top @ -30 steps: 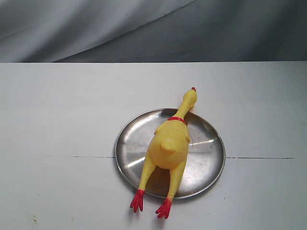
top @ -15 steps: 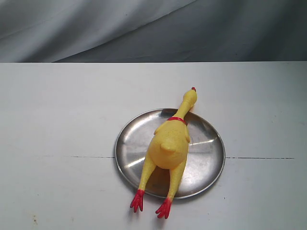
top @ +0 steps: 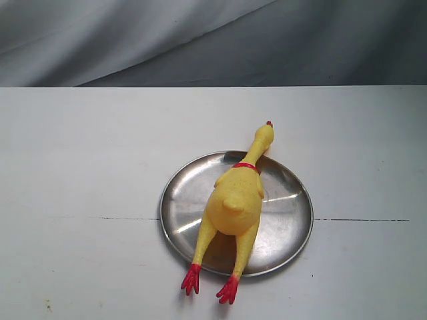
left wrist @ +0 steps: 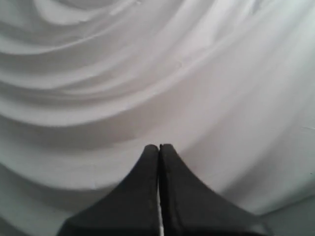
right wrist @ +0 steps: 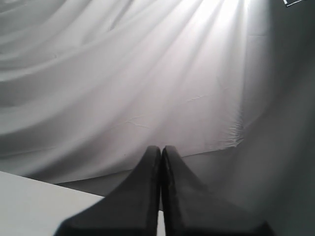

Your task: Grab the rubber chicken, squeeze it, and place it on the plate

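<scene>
A white tabletop [top: 80, 167] below grey draped cloth [top: 200, 40] fills the exterior view. At lower centre the long yellow rubber chicken [top: 233, 200] lies across the round shiny metal plate [top: 290, 207], head past its upper rim and red feet over the lower, so a nudge could slide it off. The left wrist view shows the left gripper [left wrist: 159, 147] pinched together and empty; the right wrist view shows the right gripper [right wrist: 161, 148] the same.
</scene>
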Motion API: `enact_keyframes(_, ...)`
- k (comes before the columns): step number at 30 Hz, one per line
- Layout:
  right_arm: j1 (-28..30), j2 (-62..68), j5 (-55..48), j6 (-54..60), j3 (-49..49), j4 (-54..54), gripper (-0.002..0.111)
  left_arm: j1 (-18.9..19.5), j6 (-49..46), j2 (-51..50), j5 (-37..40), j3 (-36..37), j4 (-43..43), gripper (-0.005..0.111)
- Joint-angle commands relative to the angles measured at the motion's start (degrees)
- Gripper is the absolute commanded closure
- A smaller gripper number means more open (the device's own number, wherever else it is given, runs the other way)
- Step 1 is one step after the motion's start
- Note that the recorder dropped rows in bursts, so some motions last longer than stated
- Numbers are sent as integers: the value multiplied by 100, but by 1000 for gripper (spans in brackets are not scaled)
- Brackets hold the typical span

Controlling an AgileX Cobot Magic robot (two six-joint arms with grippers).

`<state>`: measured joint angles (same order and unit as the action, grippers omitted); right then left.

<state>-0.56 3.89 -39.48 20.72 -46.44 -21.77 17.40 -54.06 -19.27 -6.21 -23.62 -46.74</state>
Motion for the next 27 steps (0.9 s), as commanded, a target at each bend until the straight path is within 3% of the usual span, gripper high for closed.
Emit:
enact_keyframes(1,-12,-21,-25,-36,32,78,108,653,-201,665,500,25,-67,107)
enact_keyframes(7,-12,-21,-25,-36,32,78,108,1133,-168,895,670,136,-67,107)
enact_keyframes(13,-12,-21,-25,-36,32,78,108,890,209,1146,774,825,121,107)
enact_keyframes(15,-12,-21,-25,-36,32,78,108,865,820,1310,799,1164,743,107)
enact_keyframes(16,-12,-21,-25,-36,32,78,108,865,2452,1503,918,1482,2024,107)
enact_keyframes(17,-12,-21,-25,-36,32,78,108,865,3082,1574,1031,1578,2593,107)
enact_keyframes(18,-12,-21,-25,-36,32,78,108,865,4555,1750,1528,1735,3786,107)
enact_keyframes(20,-12,-21,-25,-36,32,78,108,865,5406,1927,2385,1871,4439,107)
enact_keyframes(24,-12,-21,-25,-36,32,78,108,821,5406,1927,2599,2258,4428,107)
enact_keyframes(27,-12,-21,-25,-36,32,78,108,564,5406,1927,2589,2362,4428,107)
